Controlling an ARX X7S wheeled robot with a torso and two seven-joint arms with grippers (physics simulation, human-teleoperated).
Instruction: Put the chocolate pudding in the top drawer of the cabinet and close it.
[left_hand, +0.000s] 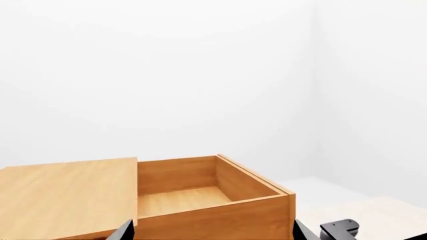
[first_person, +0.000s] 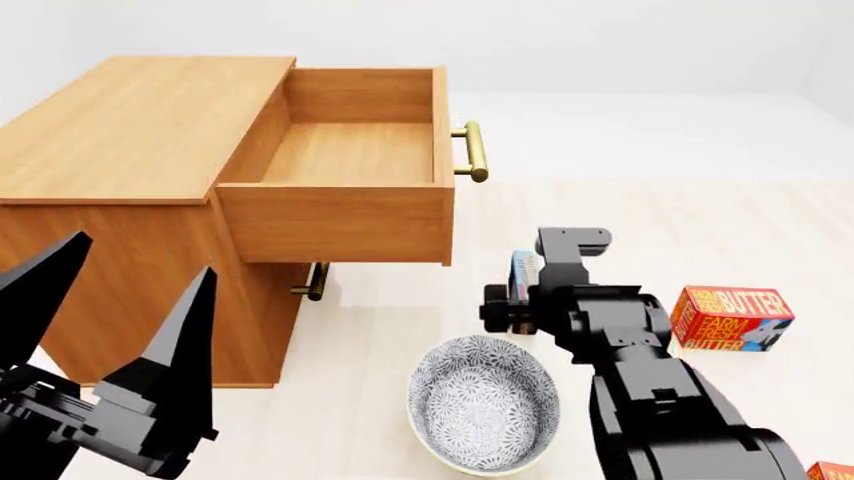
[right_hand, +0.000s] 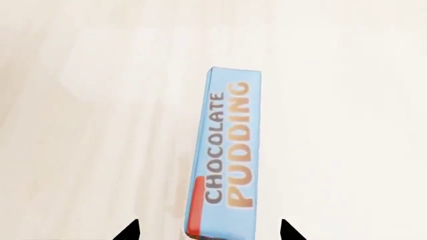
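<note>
The chocolate pudding is a thin box standing on edge on the pale floor, its blue "CHOCOLATE PUDDING" side facing the right wrist camera. In the head view it stands just right of the cabinet. My right gripper is open, one fingertip on each side of the box with gaps; in the head view it sits right over the box. The top drawer is pulled out and empty, its brass handle facing right. My left gripper is open and empty in front of the cabinet, looking into the drawer.
A patterned bowl lies on the floor just in front of the pudding. A "Farm Fresh Butter" box stands to the right, another at the lower right corner. The lower drawer's handle shows under the open drawer.
</note>
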